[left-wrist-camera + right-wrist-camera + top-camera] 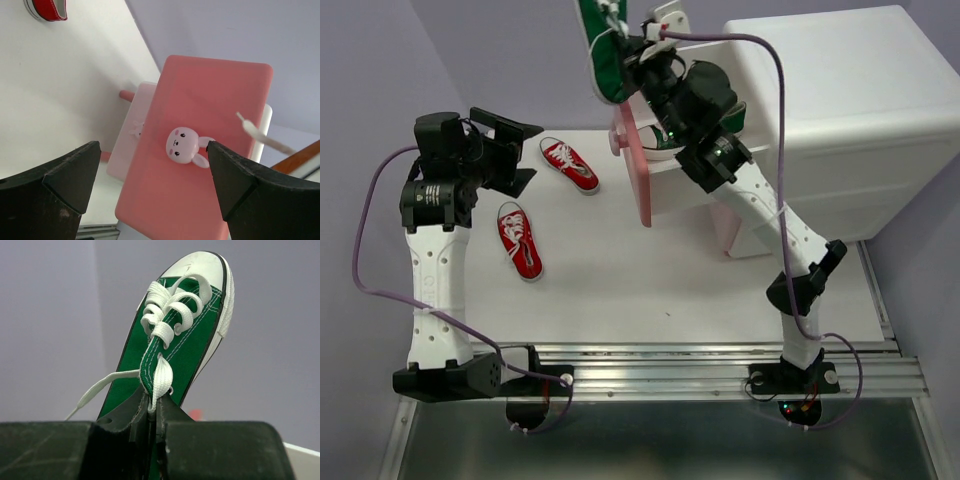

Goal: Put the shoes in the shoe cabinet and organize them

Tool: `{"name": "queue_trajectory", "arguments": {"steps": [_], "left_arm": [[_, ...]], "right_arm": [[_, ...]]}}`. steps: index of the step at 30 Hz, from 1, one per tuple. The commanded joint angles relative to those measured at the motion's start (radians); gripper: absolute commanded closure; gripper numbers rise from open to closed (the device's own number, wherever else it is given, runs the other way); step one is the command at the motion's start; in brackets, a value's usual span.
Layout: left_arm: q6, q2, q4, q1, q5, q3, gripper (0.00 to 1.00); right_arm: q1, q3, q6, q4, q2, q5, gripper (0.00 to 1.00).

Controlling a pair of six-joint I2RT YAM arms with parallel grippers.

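Observation:
My right gripper (pixel 632 50) is shut on a green shoe (pixel 603 62) and holds it high in the air, above and behind the open pink drawer front (pixel 638 170) of the white shoe cabinet (pixel 850 110). In the right wrist view the fingers (pixel 172 417) pinch the green shoe (pixel 185 335) by its tongue and white lace, toe pointing away. Two red shoes (pixel 570 165) (pixel 520 240) lie on the table at the left. My left gripper (pixel 517 152) is open and empty near them. In the left wrist view it (pixel 152 150) faces the pink drawer front (pixel 200 125) with its bunny knob (pixel 182 145). The fourth shoe, also green, is inside the cabinet.
A paler lower drawer front (pixel 134 132) shows beside the open pink one. A red shoe's heel (pixel 47 9) shows at the top left of the left wrist view. The white table (pixel 620 280) ends at a metal rail (pixel 660 365) by the arm bases.

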Motion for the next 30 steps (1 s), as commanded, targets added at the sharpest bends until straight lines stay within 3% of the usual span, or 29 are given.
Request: {"name": "queue_trajectory", "arguments": {"steps": [1, 9, 13, 18, 24, 30], "left_arm": [[0.055, 0.006, 0.057, 0.0, 0.059, 0.007, 0.01], [0.131, 0.046, 0.132, -0.024, 0.158, 0.004, 0.01], [0.174, 0.127, 0.146, -0.142, 0.155, 0.063, 0.01], [0.156, 0.172, 0.205, -0.269, 0.128, 0.087, 0.01], [0.145, 0.188, 0.276, -0.306, 0.12, 0.031, 0.01], [0.113, 0.201, 0.343, -0.32, 0.103, 0.027, 0.12]], "right_arm": [[-0.139, -0.018, -0.097, 0.201, -0.138, 0.008, 1.0], [-0.282, -0.231, -0.206, -0.011, -0.319, -0.215, 1.0], [-0.302, -0.346, -0.262, -0.072, -0.406, -0.215, 1.0], [-0.325, -0.38, -0.272, -0.175, -0.472, -0.282, 0.99], [-0.325, -0.397, -0.284, -0.371, -0.503, -0.437, 0.99], [-0.335, -0.452, -0.289, -0.411, -0.554, -0.474, 0.99]]}}
